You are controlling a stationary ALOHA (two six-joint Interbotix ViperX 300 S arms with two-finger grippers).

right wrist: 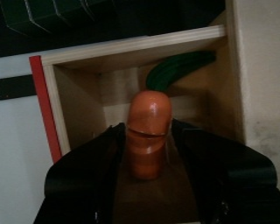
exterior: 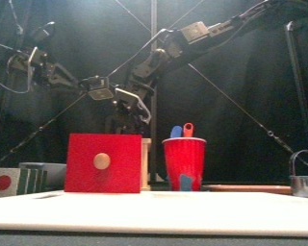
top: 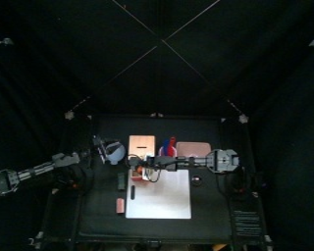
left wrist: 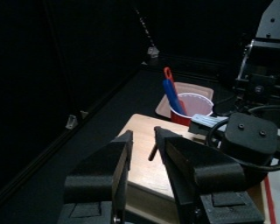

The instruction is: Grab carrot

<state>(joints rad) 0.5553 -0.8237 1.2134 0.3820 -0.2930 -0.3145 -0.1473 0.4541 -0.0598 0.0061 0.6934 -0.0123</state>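
Smooth stubby orange carrot (right wrist: 150, 131) sits between the right claw's (right wrist: 154, 162) parted jaws, over the wooden box (right wrist: 130, 66); left claw (left wrist: 143, 144) gapes empty.

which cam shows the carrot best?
Right wrist view: the carrot fills the middle, orange, between the right gripper fingers inside a wooden box. The top view shows it only as a small orange blob; the front and left wrist views show no carrot I can make out.
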